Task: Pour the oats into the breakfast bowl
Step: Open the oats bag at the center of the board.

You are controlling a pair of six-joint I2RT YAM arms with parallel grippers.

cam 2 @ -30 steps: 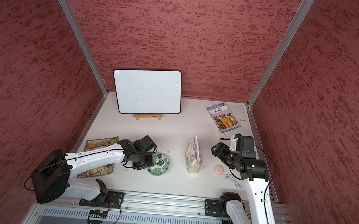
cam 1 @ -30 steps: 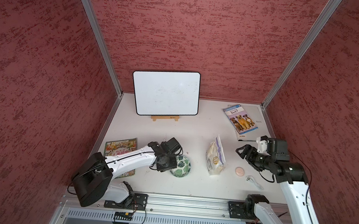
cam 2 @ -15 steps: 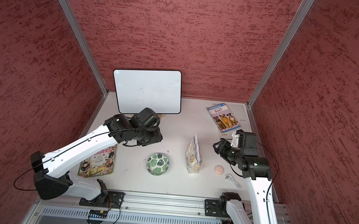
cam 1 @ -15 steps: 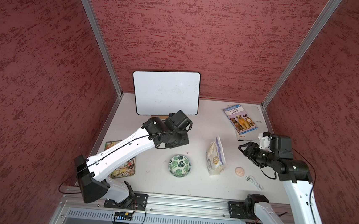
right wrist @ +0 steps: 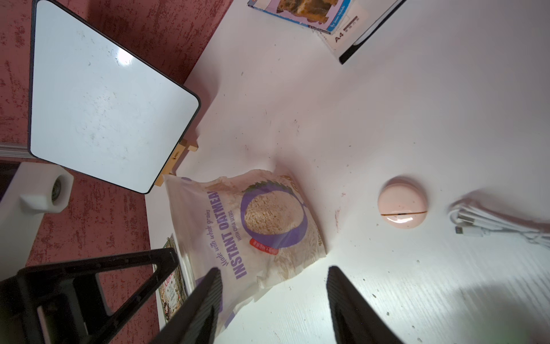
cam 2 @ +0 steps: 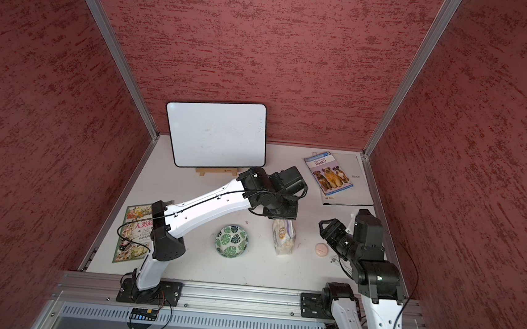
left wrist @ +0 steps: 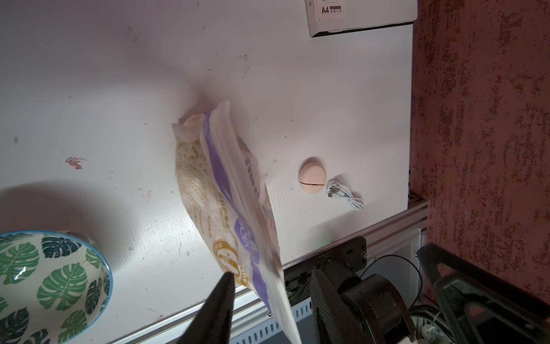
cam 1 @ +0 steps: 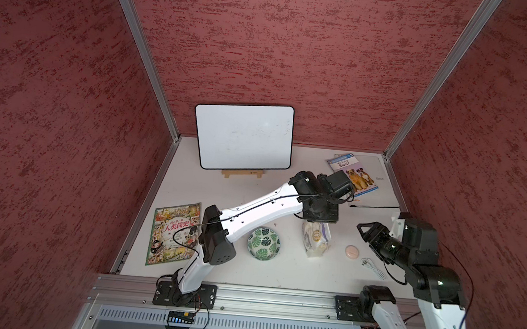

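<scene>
Jaws astride standing purple-labelled oats bag [left wrist: 220, 193]

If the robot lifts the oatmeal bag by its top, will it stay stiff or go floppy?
Probably floppy: the oats bag is thin crinkled plastic, so it should sag. Its flakes look bunched low, so the bottom likely hangs heavy. It stands narrow and upright, so a sideways push may tip it.

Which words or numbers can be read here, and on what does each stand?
"INSTANT OATMEA", last letter hidden: oats bag
"Made with whole grains": oats bag
"WITH CHIA SEEDS": oats bag
"A4": white box
"Bark?": dog book; smaller words blurred
"人类简史": picture book
</scene>
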